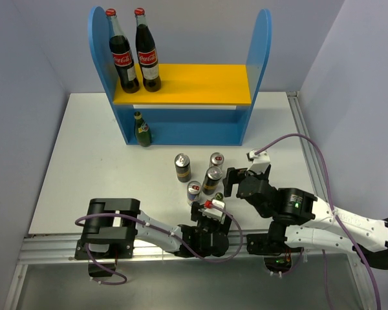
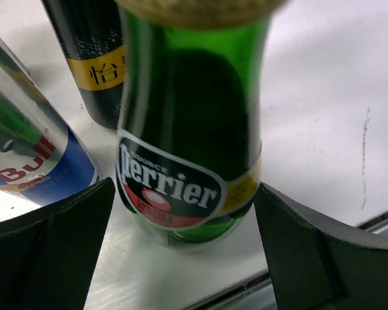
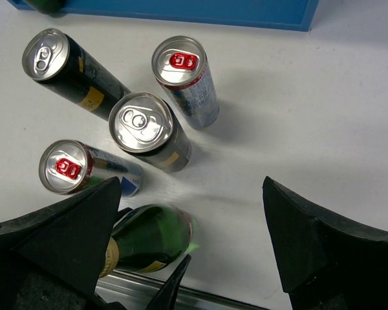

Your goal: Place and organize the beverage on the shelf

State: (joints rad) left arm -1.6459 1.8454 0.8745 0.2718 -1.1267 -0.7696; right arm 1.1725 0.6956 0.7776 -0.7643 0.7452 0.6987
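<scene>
A green Perrier bottle stands near the table's front edge, between the fingers of my left gripper. The jaws are open, with a gap on each side of the bottle. The bottle also shows in the right wrist view. My right gripper is open and empty, hovering just right of the cans; it shows in the top view. Two tall dark cans and two slim cans stand on the table in front of the blue shelf. A second green bottle stands on the lower tier at the left.
Two red-capped cola bottles stand at the left of the yellow upper board. A metal rail runs along the table's front edge, close in front of the held-around bottle. Blue walls enclose the table.
</scene>
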